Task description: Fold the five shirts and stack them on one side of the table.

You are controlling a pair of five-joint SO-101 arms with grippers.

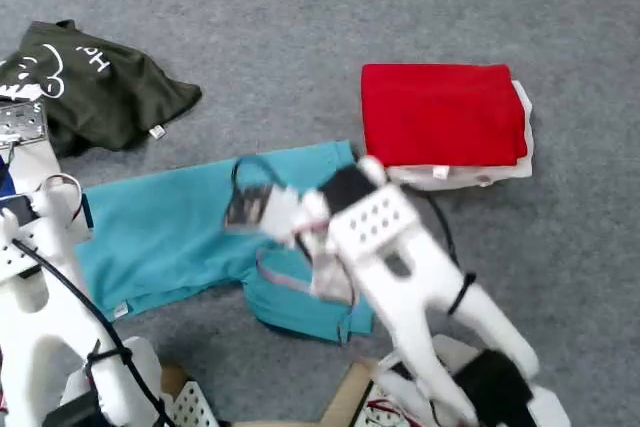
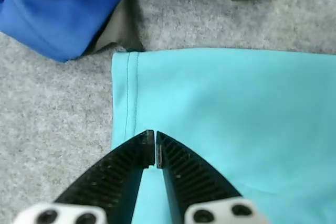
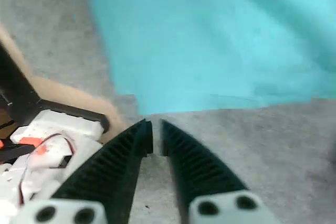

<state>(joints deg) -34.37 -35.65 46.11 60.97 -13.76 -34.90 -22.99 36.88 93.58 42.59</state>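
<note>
A teal shirt lies spread across the middle of the table, partly bunched at its near edge. My left gripper is shut, its tips just over the teal shirt near the hemmed side edge. My right gripper is over bare grey table beside the teal shirt's edge; its fingers stand almost together with nothing between them. The right arm stretches over the shirt's near right part. A folded red shirt rests on a folded white one at the right.
A crumpled dark green shirt lies at the far left, with a blue shirt beside it. The left arm's base and some cardboard sit at the near edge. The grey table is bare at the back.
</note>
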